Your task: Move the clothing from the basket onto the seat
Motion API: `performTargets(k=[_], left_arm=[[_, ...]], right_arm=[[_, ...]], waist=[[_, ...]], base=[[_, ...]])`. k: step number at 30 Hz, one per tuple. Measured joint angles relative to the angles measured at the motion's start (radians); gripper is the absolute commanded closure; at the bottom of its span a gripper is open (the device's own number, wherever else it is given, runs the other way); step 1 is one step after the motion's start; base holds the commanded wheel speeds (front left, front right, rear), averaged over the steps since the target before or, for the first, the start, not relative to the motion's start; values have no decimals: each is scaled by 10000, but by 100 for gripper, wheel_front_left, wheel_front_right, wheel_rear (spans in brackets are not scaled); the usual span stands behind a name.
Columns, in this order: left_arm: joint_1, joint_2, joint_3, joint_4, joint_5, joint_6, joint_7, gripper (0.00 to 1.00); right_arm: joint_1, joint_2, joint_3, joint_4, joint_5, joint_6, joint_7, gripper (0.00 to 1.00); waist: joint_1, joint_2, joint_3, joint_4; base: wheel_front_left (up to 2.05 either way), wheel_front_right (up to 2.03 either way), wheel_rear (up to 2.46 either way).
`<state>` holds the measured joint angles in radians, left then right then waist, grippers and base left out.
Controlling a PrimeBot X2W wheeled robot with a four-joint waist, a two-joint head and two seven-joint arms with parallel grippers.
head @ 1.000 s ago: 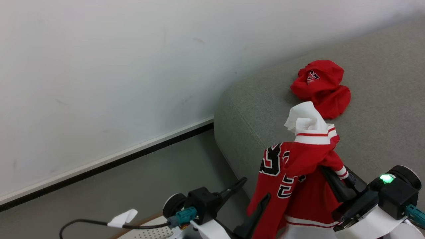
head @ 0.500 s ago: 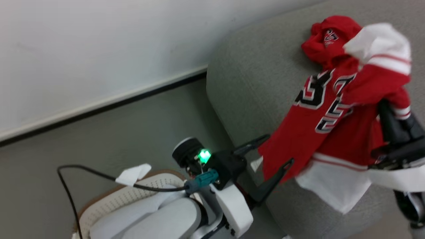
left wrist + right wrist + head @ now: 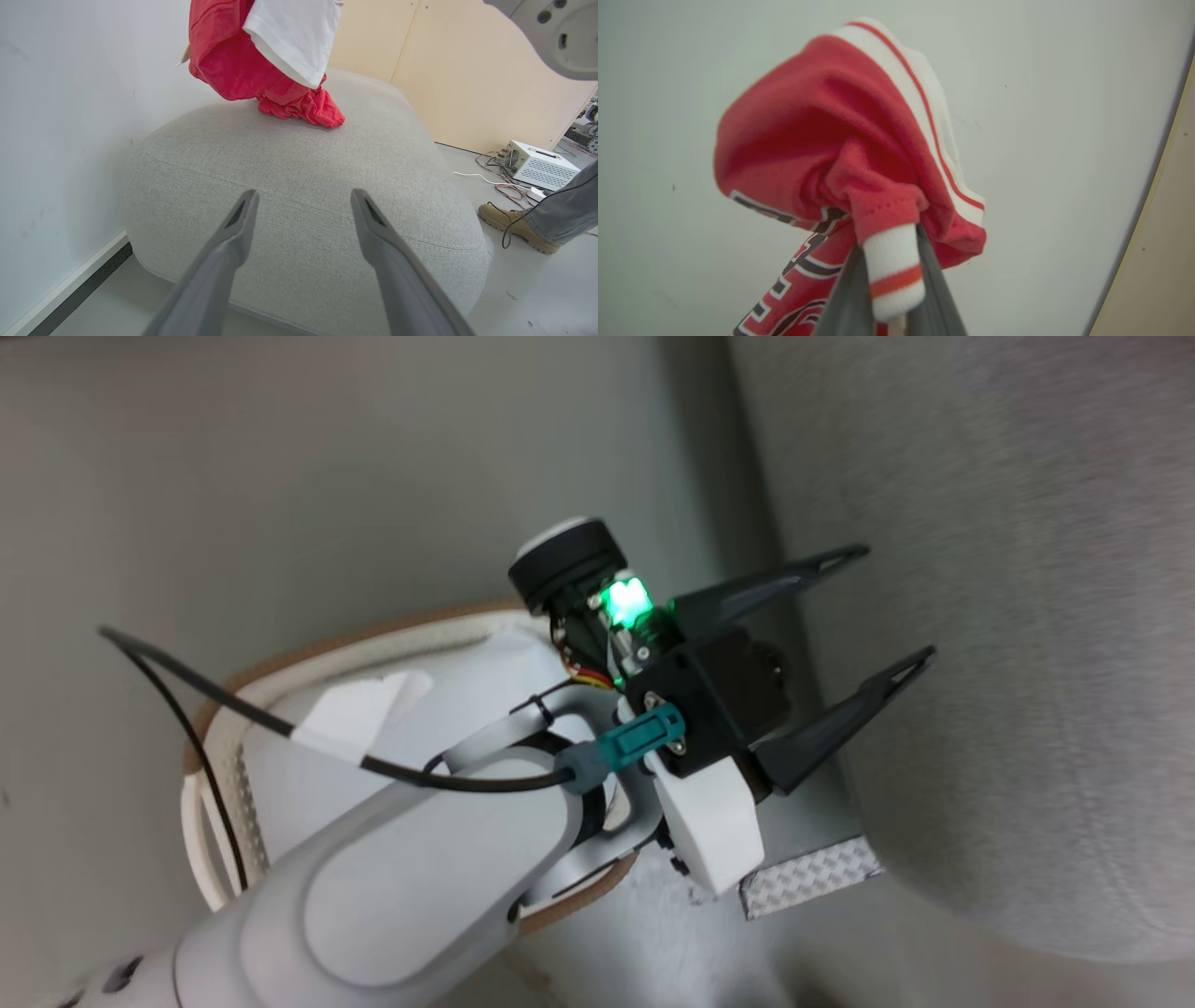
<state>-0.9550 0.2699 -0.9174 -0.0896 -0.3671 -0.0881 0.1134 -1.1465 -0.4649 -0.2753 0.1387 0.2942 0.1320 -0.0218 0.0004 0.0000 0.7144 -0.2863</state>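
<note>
My right gripper is shut on a red jersey with white stripe-trimmed cuffs and black numbers, bunched in front of a pale wall. In the left wrist view that jersey hangs over the far part of the grey seat, and another crumpled red garment lies on the seat below it. My left gripper is open and holds nothing, beside the seat's edge. The cream basket with its brown rim sits on the floor under my left forearm, which hides most of its inside.
A black cable with a white tag loops over the basket. A patterned silver plate lies on the floor by the seat. A person's boot and trouser leg, a white box and loose wires are right of the seat.
The head camera has swung down and left, so the jersey and right gripper have left its view. Before that, the right gripper carried the jersey up over the seat. The left gripper stays open.
</note>
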Motion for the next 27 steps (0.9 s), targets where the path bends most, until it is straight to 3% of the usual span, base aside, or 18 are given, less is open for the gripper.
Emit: performTargets(k=[6,11,12,13,14,20,27], left_arm=[[-502,-244,29,-199,56,-36,-25,0],[-526,-305,29,-171,65,4,-182,0],[-526,-290,35,-142,65,8,-199,0],[-524,-259,48,-102,65,10,-232,0],[-521,-226,73,-75,65,25,-265,0],[-358,-123,219,88,-52,194,-518,0],[689,-69,485,729,-520,600,-1327,0]], right_arm=[[-780,-934,-1321,1835,-1141,0,422,100],[54,-437,-2769,3731,-2134,0,272,97],[266,-249,-2986,4082,-2328,0,188,67],[452,-71,-3106,4341,-2500,0,63,4],[563,69,-3195,4581,-2569,0,-25,0],[1367,552,-2775,4999,-2408,0,-1212,0],[3700,1058,-1158,4332,-1607,0,-2092,0]], waist=[[0,0,1255,579],[-1,0,1724,1171],[-1,0,1766,1251],[-1,1,1774,1314],[-1,0,1736,1341],[-3,0,1117,1260],[-3,0,-278,1145]], base=[[0,0,0],[0,0,0],[0,0,0],[0,0,0],[0,0,0],[0,0,0],[0,0,0]])
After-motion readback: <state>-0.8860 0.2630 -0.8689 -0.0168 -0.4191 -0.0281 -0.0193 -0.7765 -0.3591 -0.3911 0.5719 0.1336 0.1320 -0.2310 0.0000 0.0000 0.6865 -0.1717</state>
